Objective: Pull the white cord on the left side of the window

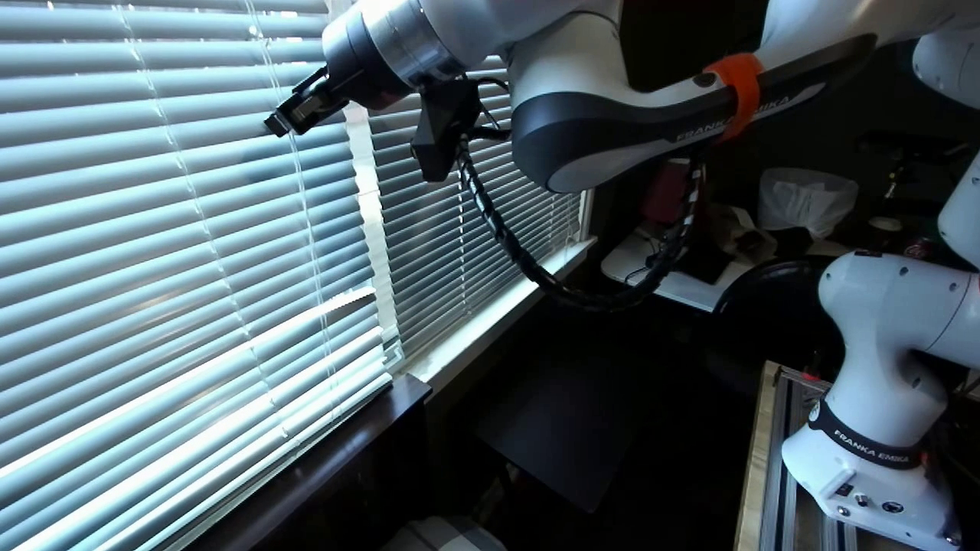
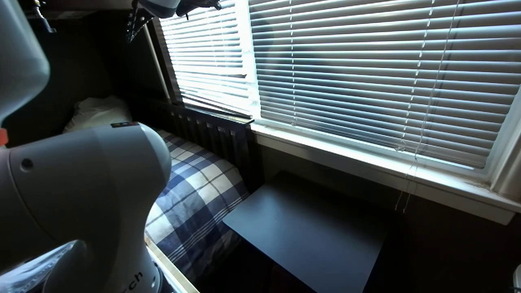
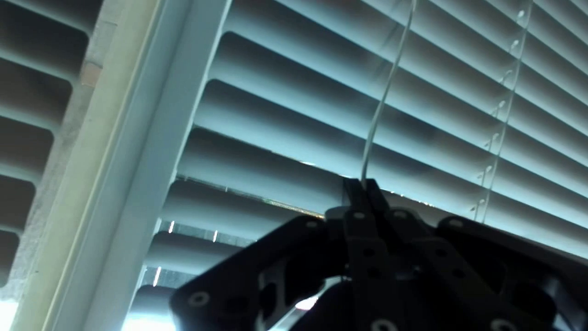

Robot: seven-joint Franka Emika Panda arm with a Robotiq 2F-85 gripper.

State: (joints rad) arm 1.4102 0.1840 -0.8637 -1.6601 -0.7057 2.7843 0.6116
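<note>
The pincer [image 3: 363, 185] hides part of the white cord [image 3: 381, 105].

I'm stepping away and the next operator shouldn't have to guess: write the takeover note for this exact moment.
Gripper: closed, apparently pinching the white cord at its tips.
Where the cord is: in front of the blinds, hanging on below the gripper in an exterior view.
Window: covered by those blinds, which look lowered and are uneven low down.
Done: cord caught.
To do: the pull; the pictures don't settle whether any of it is made. I'd probably draw gently and watch for slipping, as the cord is thin.
</note>
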